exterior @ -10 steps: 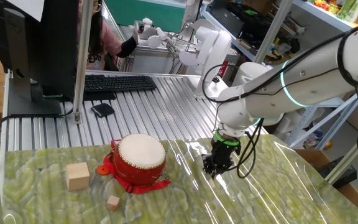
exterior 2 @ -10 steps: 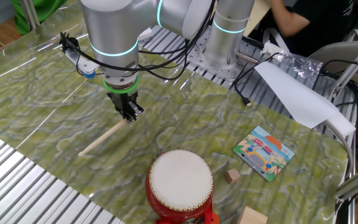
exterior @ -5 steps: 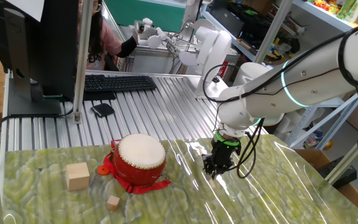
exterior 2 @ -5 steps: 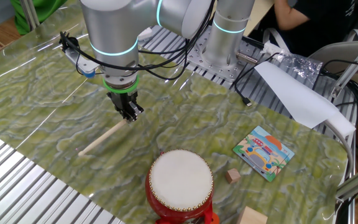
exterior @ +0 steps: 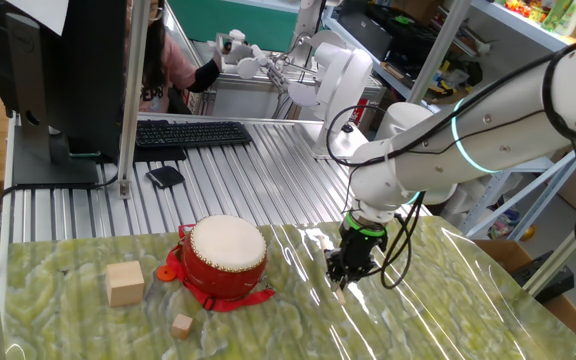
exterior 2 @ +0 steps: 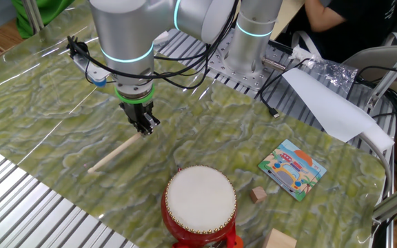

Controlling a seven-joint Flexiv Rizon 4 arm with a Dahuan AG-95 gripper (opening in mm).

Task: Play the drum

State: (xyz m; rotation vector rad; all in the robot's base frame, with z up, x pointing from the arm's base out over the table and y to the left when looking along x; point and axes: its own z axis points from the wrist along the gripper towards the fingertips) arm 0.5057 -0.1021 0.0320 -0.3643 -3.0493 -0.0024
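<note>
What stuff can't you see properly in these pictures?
- The stick: in one fixed view it barely shows under the hand.
- The drum: its base is cut off by the bottom edge in the other fixed view.
- The bigger wooden cube: mostly cut off there too.

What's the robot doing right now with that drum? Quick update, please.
Gripper shut on stick, low at the table. Drum untouched, apart. Nothing between them.

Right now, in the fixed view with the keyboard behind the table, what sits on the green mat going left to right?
Big wooden cube → small cube → drum → claw, down at the mat.
</note>
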